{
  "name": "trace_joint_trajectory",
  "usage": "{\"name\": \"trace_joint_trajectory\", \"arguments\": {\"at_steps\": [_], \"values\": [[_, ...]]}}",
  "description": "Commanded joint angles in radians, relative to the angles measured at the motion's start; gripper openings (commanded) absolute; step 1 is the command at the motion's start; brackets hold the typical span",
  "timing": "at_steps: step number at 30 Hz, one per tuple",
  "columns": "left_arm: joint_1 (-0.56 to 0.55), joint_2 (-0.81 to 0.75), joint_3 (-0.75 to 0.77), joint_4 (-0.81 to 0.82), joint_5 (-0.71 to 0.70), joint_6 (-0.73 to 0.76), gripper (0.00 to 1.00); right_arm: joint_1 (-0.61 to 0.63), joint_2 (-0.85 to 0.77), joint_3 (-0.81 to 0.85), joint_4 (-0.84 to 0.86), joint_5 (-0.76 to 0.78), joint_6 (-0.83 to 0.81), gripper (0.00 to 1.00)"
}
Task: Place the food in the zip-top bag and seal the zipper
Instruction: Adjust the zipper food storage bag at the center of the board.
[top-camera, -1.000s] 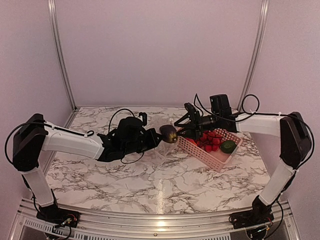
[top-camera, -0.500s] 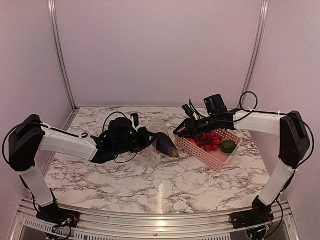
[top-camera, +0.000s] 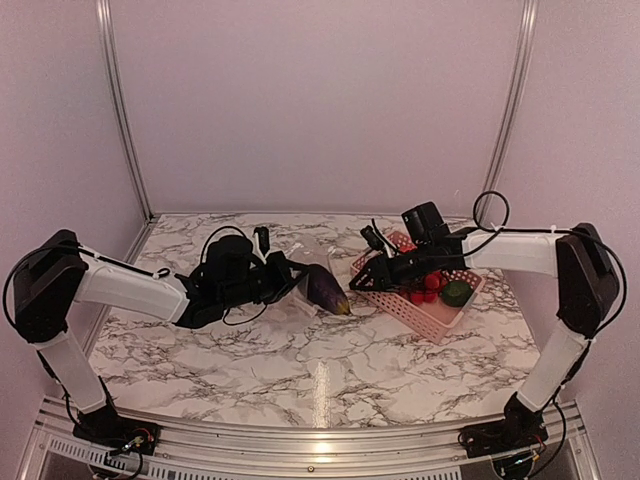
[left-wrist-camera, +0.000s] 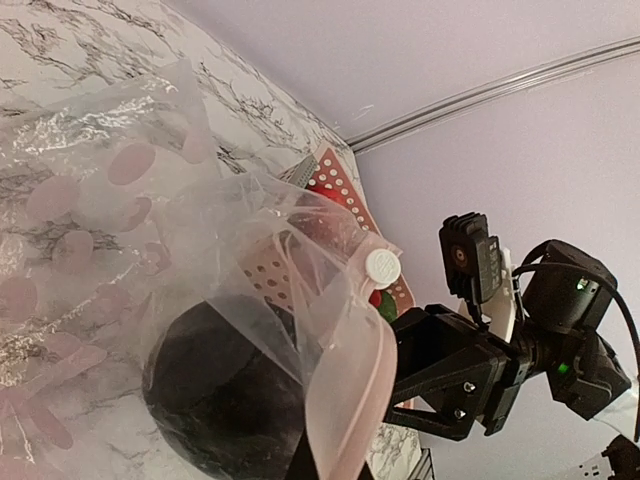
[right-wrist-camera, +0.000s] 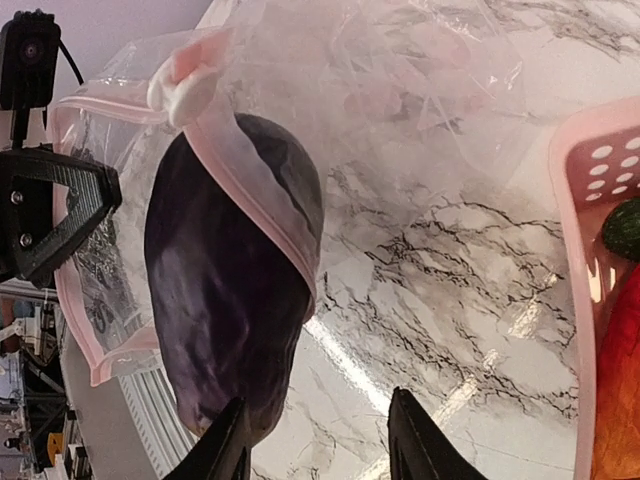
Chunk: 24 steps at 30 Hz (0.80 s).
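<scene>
While left tool (top-camera: 288, 281) pinches crinkly clear bag (left-wrist-camera: 120, 200), purple eggplant (right-wrist-camera: 220, 300) in its mouth, right tool (right-wrist-camera: 318, 402) spread, empty.

The left arm (top-camera: 130, 285) and the right arm (top-camera: 515, 250) both reach inward, claws facing each other and near, the left gripper (top-camera: 288, 281) pinched together ahead of a level forearm, the right gripper (right-wrist-camera: 320, 440) tilted downward with its two fingers (right-wrist-camera: 232, 445) spread apart.

The dark purple eggplant (top-camera: 326, 290) lies near the pink basket (top-camera: 415, 314).
</scene>
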Motion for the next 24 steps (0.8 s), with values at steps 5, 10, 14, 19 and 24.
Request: {"name": "trace_joint_trajectory", "arguments": {"at_steps": [5, 10, 14, 19, 24], "values": [[0.006, -0.040, -0.002, 0.053, 0.049, -0.010, 0.00, 0.078, 0.054, 0.096, -0.043, -0.007, -0.061, 0.46], [0.006, -0.049, 0.000, 0.039, 0.041, 0.001, 0.00, 0.120, 0.122, 0.137, -0.088, -0.021, -0.065, 0.48], [0.006, -0.050, 0.004, 0.025, 0.036, 0.008, 0.00, 0.110, 0.108, 0.117, -0.096, 0.036, -0.074, 0.55], [0.006, -0.029, 0.004, 0.014, 0.043, 0.006, 0.00, 0.081, 0.051, 0.100, -0.079, 0.010, -0.081, 0.59], [0.006, 0.003, 0.001, 0.034, 0.054, -0.011, 0.00, 0.100, 0.010, 0.003, -0.044, -0.009, -0.112, 0.78]]}}
